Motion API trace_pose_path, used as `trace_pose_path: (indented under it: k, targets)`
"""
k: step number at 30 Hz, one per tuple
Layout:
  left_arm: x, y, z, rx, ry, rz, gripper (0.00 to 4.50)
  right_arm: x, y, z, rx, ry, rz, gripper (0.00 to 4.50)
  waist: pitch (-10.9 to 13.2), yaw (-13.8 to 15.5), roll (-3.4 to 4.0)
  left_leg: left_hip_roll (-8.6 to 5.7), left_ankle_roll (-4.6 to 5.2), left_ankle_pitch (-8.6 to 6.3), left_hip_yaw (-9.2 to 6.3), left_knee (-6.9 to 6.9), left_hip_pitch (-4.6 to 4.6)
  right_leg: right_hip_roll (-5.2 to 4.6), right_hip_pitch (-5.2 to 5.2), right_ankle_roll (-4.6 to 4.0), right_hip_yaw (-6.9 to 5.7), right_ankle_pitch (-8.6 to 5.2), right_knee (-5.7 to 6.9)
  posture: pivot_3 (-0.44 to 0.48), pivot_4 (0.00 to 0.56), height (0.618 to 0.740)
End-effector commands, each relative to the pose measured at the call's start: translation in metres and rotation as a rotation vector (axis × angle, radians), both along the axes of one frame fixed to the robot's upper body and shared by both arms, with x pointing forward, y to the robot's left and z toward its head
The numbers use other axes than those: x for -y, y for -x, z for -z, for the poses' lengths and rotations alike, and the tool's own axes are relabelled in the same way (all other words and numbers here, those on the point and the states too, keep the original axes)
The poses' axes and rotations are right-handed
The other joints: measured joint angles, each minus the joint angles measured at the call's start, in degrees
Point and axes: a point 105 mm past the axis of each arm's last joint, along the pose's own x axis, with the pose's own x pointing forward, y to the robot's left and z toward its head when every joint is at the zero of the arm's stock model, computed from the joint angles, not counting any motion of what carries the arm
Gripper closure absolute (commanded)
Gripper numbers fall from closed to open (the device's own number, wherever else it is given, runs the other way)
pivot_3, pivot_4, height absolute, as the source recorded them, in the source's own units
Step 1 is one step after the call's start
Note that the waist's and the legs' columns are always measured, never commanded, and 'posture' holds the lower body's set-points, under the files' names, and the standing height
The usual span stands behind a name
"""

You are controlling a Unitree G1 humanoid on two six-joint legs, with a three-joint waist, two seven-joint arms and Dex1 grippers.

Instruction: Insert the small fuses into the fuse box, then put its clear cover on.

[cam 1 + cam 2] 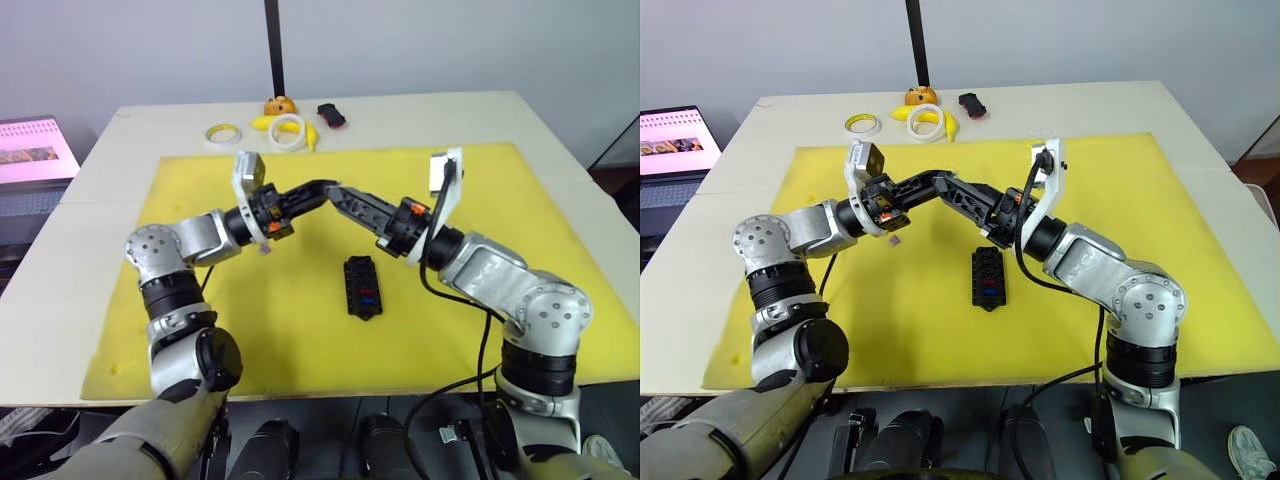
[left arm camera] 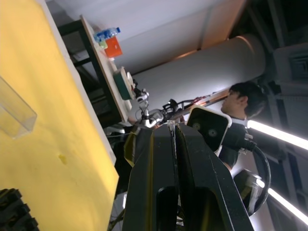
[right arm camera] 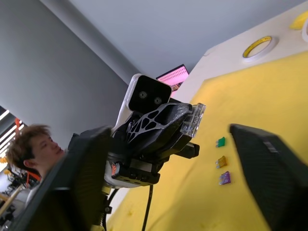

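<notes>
Black left claw (image 3: 190,122) pinched shut on clear fuse (image 3: 193,120), raised above yellow mat (image 1: 300,330). Right claw (image 1: 338,194) spread wide, fingers either side of left claw tip, not touching fuse. Both claws meet mid-air behind fuse box (image 1: 362,286), which lies flat on mat centre with blue and red fuses in slots. Green, yellow, purple fuses (image 3: 221,142) loose on mat. Clear cover (image 2: 14,113) rests on mat. Tape rings (image 1: 222,133) at far worktop (image 1: 560,130) edge.
</notes>
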Motion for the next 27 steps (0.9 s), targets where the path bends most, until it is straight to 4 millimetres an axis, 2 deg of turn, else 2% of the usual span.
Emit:
trace_pose_path:
  k: [1,10,13,15,27]
  targets:
    - [0.0002,0.0047,-0.0140,0.055,0.016,0.013,4.50,-0.0014,0.0062,-0.0127,0.035,-0.039,-0.014,1.28,0.00,-0.02,0.00,0.00,0.00,0.00,0.00,0.00,0.00,0.01,0.00,0.00,0.00,0.00,0.00,0.000,0.150,0.740]
    - [0.0038,0.0084,-0.0124,0.058,0.014,0.030,4.50,-0.0009,0.0050,-0.0121,0.027,-0.039,-0.002,1.28,0.00,0.02,0.00,0.00,0.00,0.00,0.01,0.00,0.00,0.01,0.00,0.00,0.00,0.00,0.00,0.000,0.150,0.740]
    - [0.0035,0.0077,-0.0117,0.057,0.007,0.024,4.50,-0.0004,0.0034,-0.0132,0.033,-0.040,0.010,2.07,0.00,0.00,0.00,0.00,0.00,0.00,0.01,0.00,0.01,0.02,0.00,0.00,0.00,0.00,0.00,0.000,0.150,0.740]
    - [0.0010,0.0062,-0.0116,0.055,0.008,0.012,4.50,-0.0005,0.0042,-0.0152,0.041,-0.045,0.008,2.94,0.00,0.02,0.00,0.00,0.00,0.00,0.01,0.00,0.00,0.02,0.00,0.00,0.00,0.00,0.00,0.000,0.150,0.740]
    - [-0.0021,0.0055,-0.0149,0.062,0.022,0.001,4.50,-0.0004,0.0049,-0.0158,0.038,-0.049,0.004,2.94,0.00,0.01,0.00,0.00,0.00,0.00,0.02,0.00,0.01,0.02,0.00,0.00,0.01,0.00,0.00,0.000,0.150,0.740]
